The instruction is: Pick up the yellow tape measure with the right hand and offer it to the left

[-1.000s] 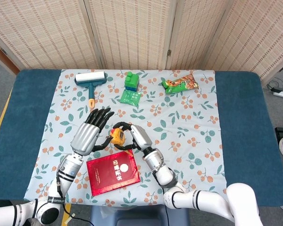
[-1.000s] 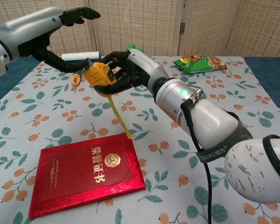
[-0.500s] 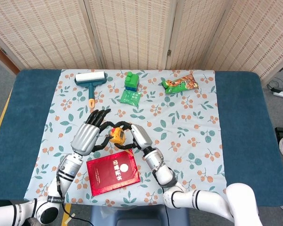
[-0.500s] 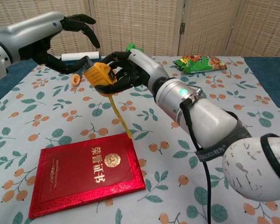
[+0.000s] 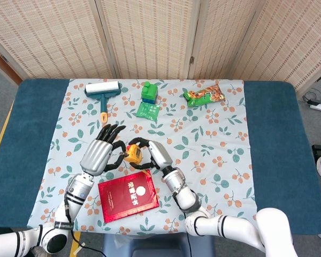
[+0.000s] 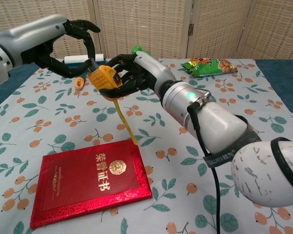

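Already the right hand [image 6: 129,73] grips the yellow tape measure [image 6: 104,78] aloft, offered; the left hand [image 6: 63,46], finger and thumb closing on its metal end, has yet to take it.

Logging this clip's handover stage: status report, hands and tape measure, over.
Right hand grips yellow tape measure, held above the table, strap dangling. Left hand curled around its far side, contact unclear. Red booklet lies below, nothing blocking.

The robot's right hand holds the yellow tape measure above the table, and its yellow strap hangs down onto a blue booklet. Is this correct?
Not quite: the booklet is red, not blue, as the chest view shows. The rest holds: the right hand holds the yellow tape measure above the table, and its yellow strap hangs down to the booklet's edge.
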Robot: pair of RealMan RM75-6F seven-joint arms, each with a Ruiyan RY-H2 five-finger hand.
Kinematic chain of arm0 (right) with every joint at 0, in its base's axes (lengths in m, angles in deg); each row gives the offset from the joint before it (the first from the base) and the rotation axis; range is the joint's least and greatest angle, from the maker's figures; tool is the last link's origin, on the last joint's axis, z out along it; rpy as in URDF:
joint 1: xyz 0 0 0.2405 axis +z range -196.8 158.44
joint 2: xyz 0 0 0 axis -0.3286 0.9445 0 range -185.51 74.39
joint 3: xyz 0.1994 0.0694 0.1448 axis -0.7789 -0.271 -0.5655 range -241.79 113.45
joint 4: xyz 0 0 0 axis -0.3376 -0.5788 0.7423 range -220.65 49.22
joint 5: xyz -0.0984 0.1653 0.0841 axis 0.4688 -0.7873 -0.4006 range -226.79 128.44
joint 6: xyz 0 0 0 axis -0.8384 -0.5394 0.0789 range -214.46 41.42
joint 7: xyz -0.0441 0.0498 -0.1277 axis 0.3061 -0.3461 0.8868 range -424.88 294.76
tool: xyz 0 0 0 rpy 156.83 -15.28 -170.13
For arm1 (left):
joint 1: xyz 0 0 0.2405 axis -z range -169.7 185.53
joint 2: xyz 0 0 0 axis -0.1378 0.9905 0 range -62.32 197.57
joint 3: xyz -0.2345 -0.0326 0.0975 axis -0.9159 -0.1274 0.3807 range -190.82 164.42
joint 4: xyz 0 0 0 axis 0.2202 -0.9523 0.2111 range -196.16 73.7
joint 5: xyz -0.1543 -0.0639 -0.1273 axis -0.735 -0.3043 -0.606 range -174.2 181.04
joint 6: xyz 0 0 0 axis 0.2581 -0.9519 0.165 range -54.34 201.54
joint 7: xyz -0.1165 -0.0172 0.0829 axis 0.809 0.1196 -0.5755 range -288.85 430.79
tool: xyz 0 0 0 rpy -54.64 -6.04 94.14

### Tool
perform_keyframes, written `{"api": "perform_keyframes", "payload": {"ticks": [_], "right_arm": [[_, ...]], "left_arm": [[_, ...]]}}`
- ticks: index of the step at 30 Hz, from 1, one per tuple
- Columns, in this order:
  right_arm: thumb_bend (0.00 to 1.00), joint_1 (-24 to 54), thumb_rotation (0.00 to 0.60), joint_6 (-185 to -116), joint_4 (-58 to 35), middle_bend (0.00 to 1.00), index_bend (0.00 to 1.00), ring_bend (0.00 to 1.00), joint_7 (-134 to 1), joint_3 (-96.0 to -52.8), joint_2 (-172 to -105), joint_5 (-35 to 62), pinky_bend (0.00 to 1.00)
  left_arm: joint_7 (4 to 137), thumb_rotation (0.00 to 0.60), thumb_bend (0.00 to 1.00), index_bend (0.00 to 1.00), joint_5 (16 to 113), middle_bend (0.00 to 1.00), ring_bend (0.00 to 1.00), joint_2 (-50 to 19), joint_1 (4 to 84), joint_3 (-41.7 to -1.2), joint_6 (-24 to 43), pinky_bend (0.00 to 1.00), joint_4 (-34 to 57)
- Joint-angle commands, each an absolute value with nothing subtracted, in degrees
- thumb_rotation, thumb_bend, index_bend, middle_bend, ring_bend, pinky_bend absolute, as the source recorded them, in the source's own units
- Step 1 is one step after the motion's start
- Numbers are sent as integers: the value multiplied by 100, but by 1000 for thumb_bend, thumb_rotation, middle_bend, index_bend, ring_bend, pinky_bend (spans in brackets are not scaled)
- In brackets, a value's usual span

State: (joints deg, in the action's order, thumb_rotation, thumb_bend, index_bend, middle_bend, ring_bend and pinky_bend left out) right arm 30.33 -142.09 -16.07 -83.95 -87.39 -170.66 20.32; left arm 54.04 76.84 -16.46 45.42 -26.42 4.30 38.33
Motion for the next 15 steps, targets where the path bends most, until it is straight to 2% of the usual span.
{"api": "perform_keyframes", "payload": {"ticks": [1,9,15], "right_arm": [[432,3017,600,-14206,-1589,521,632,498,-8327,-8734,-17039,1996,305],[432,2918,600,-14199,-1435,520,632,498,-8082,-8669,-16786,1955,305],[432,2657,600,-14267,-1256,520,632,498,-7981,-8429,-16448,2015,305]], "left_arm": [[5465,600,676,567,7706,162,73,-1697,4537,-2658,387,0,3769],[5962,600,677,575,7501,179,87,-1661,4475,-2812,415,0,3732],[6612,600,681,578,7321,184,87,-1390,4368,-2973,516,0,3687]]}}
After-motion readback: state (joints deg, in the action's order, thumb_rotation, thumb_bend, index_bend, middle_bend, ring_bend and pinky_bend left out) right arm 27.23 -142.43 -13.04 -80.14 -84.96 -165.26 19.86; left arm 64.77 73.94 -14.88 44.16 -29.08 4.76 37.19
